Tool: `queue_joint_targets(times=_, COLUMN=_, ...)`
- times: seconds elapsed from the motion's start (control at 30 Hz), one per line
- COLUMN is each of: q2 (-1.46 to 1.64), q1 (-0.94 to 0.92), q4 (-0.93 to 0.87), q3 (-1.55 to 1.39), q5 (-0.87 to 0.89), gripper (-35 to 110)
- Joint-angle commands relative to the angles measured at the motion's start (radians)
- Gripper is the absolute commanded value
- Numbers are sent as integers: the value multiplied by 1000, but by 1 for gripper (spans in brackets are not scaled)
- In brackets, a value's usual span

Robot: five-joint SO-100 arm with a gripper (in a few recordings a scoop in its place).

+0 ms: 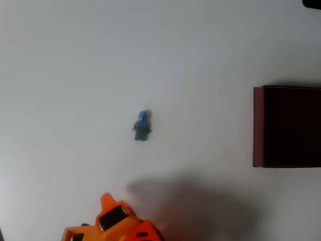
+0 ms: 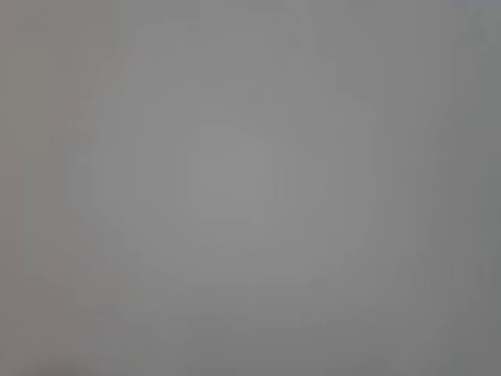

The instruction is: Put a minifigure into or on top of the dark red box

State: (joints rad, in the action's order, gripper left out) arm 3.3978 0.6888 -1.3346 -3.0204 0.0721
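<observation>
Mid-frame overhead, the minifigure [image 1: 142,125] lies alone on the counter [image 1: 75,60], dark red box [image 1: 258,125] at right; fingers' [image 1: 106,200] state unclear; a clumsy pinch could flick it away.

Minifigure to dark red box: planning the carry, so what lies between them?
Only bare white table between minifigure and dark red box, seen in the overhead view.

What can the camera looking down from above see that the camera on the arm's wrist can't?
The overhead view shows the tiny blue toy figure on the white table, the dark red box to the right, and part of the orange arm at the bottom edge. The wrist view shows a plain, blurry grey field. They share nothing recognisable.
</observation>
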Motion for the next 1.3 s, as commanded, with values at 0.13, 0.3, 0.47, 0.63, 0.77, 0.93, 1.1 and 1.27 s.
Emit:
queue_joint_targets(times=0.13, q2=14, q1=15, q4=-23, q3=0, q5=9, gripper=0)
queue_joint_targets(times=0.3, q2=14, q1=15, q4=-23, q3=0, q5=9, gripper=0)
queue_joint_targets(times=0.47, q2=14, q1=15, q4=-23, q3=0, q5=9, gripper=0)
queue_joint_targets(times=0.63, q2=14, q1=15, q4=-23, q3=0, q5=9, gripper=0)
queue_joint_targets(times=0.77, q2=14, q1=15, q4=-23, q3=0, q5=9, gripper=0)
queue_joint_targets(times=0.93, q2=14, q1=15, q4=-23, q3=0, q5=9, gripper=0)
queue_joint_targets(times=1.1, q2=14, q1=15, q4=-23, q3=0, q5=9, gripper=0)
queue_joint_targets(times=1.27, q2=14, q1=-41, q4=-23, q3=0, q5=64, gripper=0)
